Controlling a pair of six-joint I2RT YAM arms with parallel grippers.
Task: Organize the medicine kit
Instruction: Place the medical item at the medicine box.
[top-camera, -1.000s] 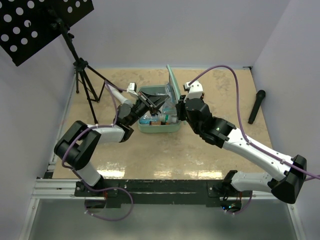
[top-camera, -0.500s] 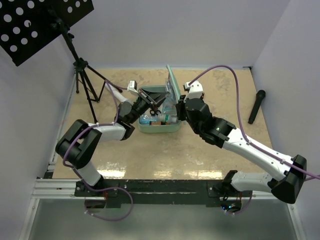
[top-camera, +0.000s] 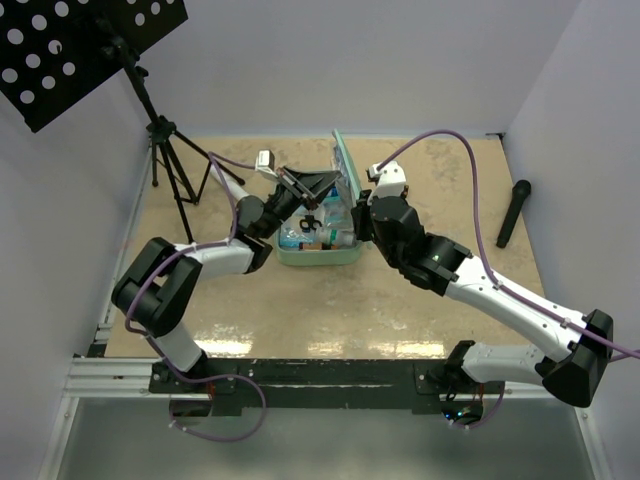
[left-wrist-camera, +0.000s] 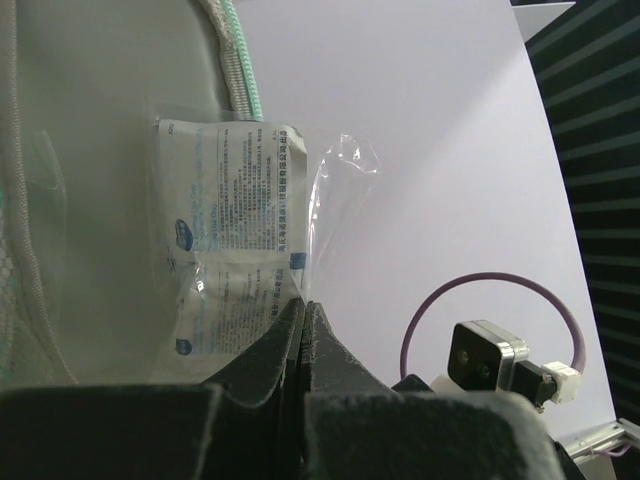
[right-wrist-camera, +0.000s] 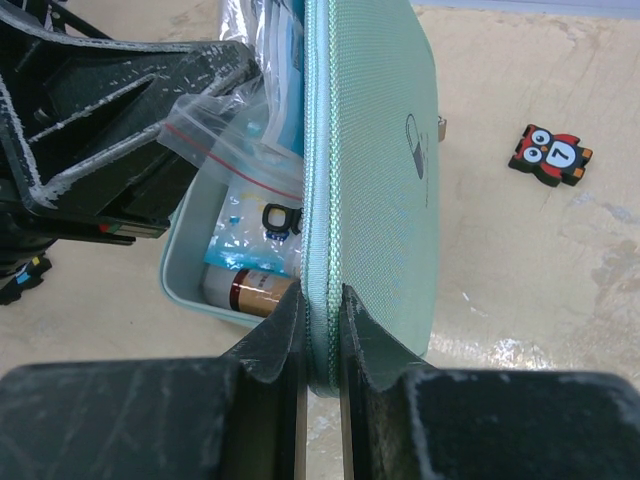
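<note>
Now the right gripper (right-wrist-camera: 320, 305) pinches the rim of the upright lid of the medicine kit (right-wrist-camera: 375, 170), jaws nearly together, the open tray just left of its fingers; the left gripper (left-wrist-camera: 302, 310) is clamped on a clear bag (left-wrist-camera: 235, 220) of white sachets sticking out ahead of it

Lab cell: white walls (top-camera: 350, 60), tripod (top-camera: 160, 128)
</note>
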